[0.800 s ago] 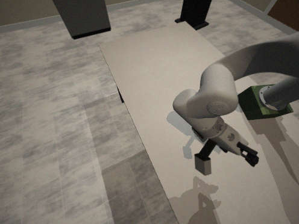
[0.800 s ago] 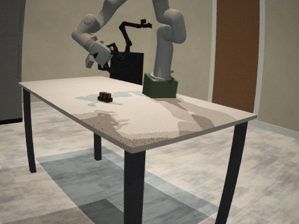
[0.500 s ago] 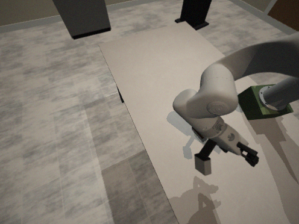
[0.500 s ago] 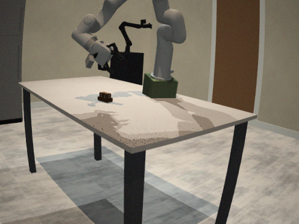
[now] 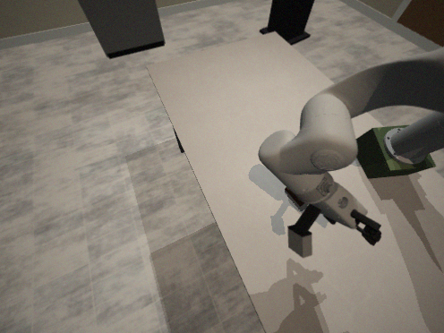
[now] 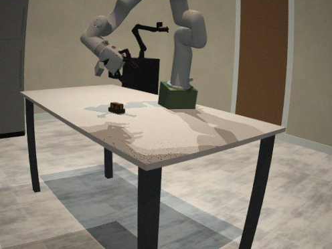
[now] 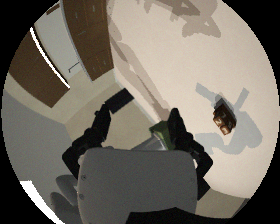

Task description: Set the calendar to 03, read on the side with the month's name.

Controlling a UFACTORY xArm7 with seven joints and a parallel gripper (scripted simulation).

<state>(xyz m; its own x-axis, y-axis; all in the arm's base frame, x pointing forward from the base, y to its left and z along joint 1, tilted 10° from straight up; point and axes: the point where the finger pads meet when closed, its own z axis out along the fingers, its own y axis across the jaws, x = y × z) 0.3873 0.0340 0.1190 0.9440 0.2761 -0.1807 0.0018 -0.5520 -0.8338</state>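
Observation:
The calendar is small and brown. Its tray (image 6: 116,111) stands on the table, with two brown cubes (image 6: 116,105) (image 7: 224,123) side by side on it. Pale marks show on the cubes, but I cannot read the digits or the month's name surely. In the top view the arm hides most of the calendar; only a brown piece (image 5: 294,198) shows beside the wrist. My gripper (image 5: 376,235) (image 7: 139,113) is open and empty, high above the table and well away from the calendar. Its fingers stand wide apart in the wrist view, with the calendar off to their right.
The arm's green base block (image 5: 380,156) (image 6: 177,98) stands at the table's edge. The wrist camera's grey box (image 5: 300,242) (image 6: 99,68) sticks out from the hand. A black stand (image 6: 140,76) with a thin black arm is behind the table. Arm shadows fall around the calendar.

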